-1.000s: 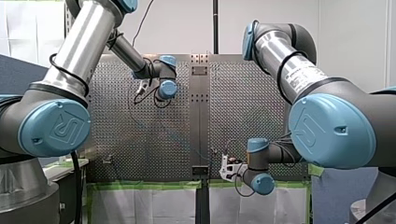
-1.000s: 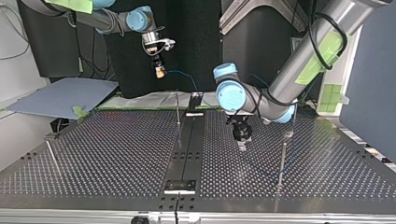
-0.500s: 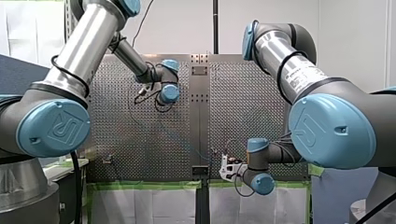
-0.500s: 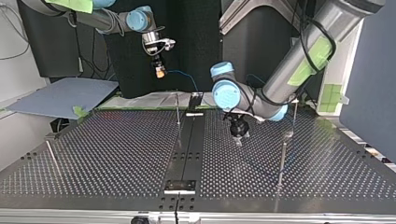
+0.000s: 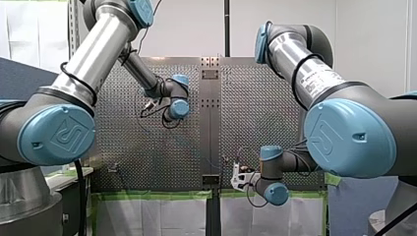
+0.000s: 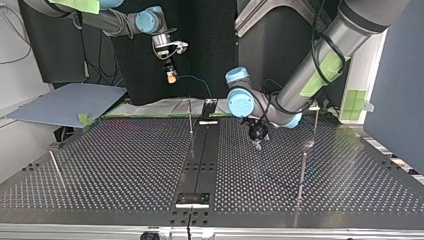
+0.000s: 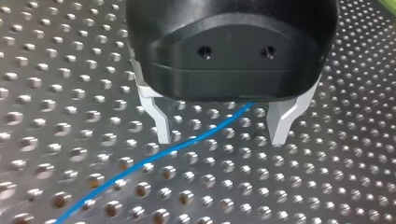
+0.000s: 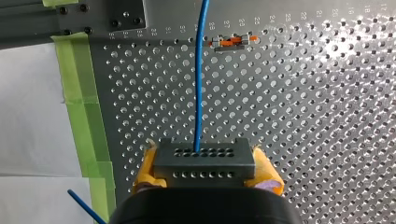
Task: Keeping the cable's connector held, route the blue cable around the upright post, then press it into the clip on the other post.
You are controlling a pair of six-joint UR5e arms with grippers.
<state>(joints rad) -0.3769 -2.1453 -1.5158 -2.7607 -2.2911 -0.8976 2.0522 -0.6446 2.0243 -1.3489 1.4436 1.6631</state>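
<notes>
Left gripper: rounded black housing, two tapered metal fingers spread wide, gripping nothing. Thin blue cable runs between them over the perforated steel table. Farther off, right gripper: yellow pads clamped on a dark, hole-dotted rectangular connector; the cable leaves it straight.

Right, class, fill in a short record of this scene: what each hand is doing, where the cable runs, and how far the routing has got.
left hand: open, close over the table, holding nothing
right hand: shut on the connector, with yellow pads
cable: blue, leaves the connector and passes between the left hand's fingers, not gripped
post: upright on the table
routing: cable too thin in the top view to tell its path round the post
</notes>
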